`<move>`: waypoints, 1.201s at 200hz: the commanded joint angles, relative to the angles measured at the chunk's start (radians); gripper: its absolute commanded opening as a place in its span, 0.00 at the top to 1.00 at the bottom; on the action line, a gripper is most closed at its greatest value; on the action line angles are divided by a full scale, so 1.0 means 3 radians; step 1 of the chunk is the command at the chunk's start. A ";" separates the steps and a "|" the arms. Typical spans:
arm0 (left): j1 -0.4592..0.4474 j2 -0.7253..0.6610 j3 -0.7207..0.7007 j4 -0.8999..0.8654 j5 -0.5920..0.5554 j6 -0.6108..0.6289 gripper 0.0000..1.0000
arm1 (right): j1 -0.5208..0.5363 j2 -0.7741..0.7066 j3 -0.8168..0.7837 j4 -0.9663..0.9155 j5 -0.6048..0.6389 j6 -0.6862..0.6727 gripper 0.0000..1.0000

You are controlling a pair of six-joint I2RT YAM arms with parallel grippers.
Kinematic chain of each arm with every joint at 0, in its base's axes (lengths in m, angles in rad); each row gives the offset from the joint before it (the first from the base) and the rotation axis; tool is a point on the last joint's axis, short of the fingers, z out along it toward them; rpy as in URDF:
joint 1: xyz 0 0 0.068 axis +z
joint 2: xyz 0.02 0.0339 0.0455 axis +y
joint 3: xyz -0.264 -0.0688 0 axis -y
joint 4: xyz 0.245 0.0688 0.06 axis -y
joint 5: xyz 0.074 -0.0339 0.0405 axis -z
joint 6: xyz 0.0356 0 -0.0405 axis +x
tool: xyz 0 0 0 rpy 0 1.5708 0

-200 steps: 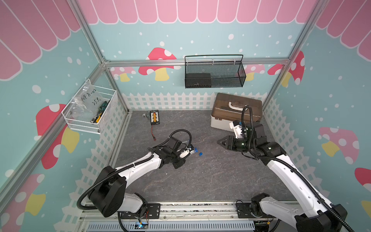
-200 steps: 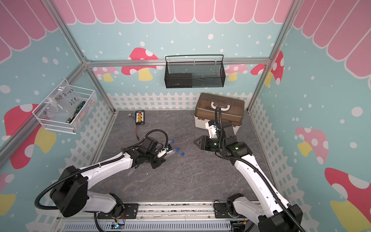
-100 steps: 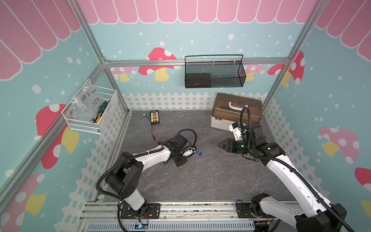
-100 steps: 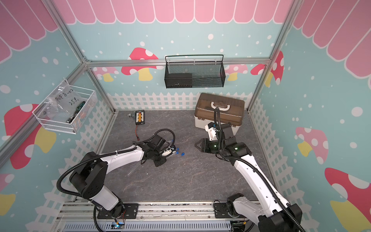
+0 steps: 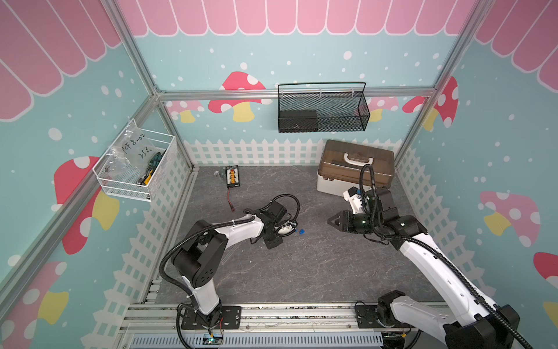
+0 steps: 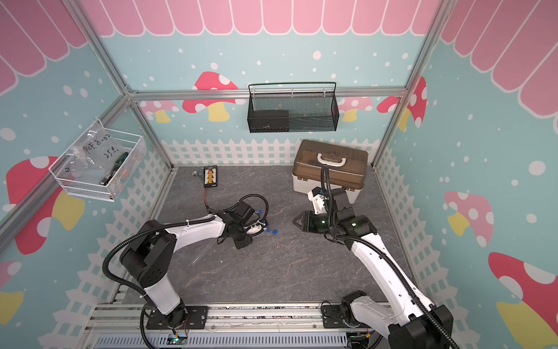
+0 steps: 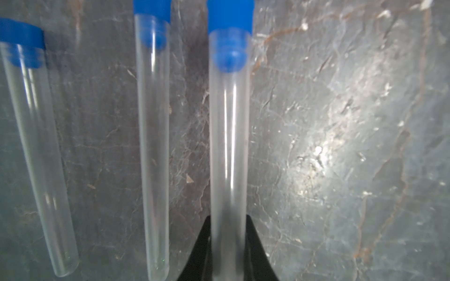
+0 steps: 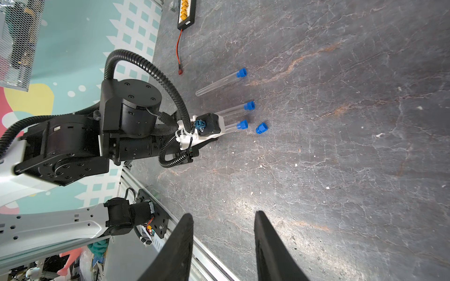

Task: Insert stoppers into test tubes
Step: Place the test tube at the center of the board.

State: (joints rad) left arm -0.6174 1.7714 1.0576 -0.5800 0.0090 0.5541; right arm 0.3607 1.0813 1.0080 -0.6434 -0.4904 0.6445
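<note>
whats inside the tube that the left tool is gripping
A blue stopper sits pushed into the open end of the held tube; the rest of the clear bore looks empty. Its rounded end is covered by the left tool, so that part cannot be seen.

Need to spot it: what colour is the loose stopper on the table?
Bright blue; the loose stopper shows best in the right wrist view.

Four test tubes [image 8: 216, 85] (one bare tube [image 6: 203, 253], seen in a top view). Four blue stoppers [image 8: 249, 105]: three seated in tubes, one loose stopper [image 8: 261, 128] on the table [image 8: 341, 170]. Two wire baskets [image 5: 321, 111], one toolbox [image 5: 356, 166].
</note>
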 commanded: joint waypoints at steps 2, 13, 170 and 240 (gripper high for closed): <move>-0.0008 0.0074 0.0101 -0.0080 -0.0075 0.0093 0.90 | -0.0012 -0.0056 -0.0056 -0.0020 -0.0027 0.0004 0.60; -0.0004 0.0100 0.0108 -0.0089 -0.0086 0.0096 0.88 | -0.0011 -0.0056 -0.0057 -0.0017 -0.0032 0.0004 0.60; -0.0016 0.0022 0.0166 -0.0095 -0.0080 0.0119 0.70 | -0.0010 -0.0025 -0.0057 -0.0060 -0.0063 -0.0049 0.60; 0.0053 -0.0741 -0.0021 0.0105 0.0297 -0.0333 0.61 | -0.0010 -0.0050 -0.0077 -0.0064 -0.0064 -0.0066 0.60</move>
State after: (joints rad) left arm -0.6170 1.6554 1.0931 -0.5888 0.0319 0.5377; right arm 0.3607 1.0813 1.0004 -0.6445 -0.4984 0.6426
